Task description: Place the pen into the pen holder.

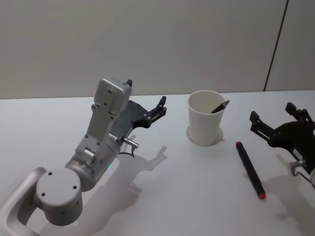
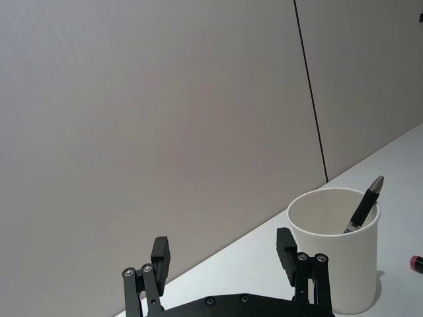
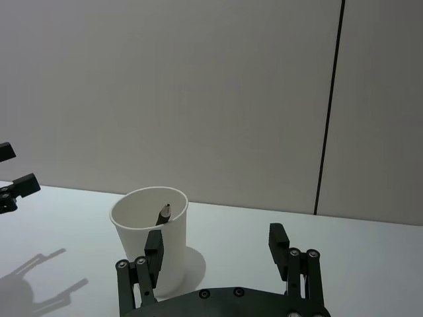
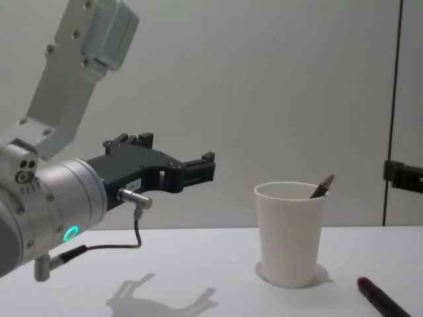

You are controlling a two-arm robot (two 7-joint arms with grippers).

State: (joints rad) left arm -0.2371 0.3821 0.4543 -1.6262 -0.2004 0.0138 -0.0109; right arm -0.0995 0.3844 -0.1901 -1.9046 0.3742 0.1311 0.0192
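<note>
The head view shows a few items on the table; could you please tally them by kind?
Paper cup: 1
Pens: 2, the leaning pen inside it and the red-tipped pen lying beside it
Total: 3

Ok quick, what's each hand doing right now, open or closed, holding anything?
Left hand: open, holding nothing.
Right hand: open, holding nothing.

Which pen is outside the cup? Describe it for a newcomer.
Start at the white paper cup on the table. To the robot's right of it a black pen lies flat. Its red ends set it apart from the other pen, which leans inside the cup.
</note>
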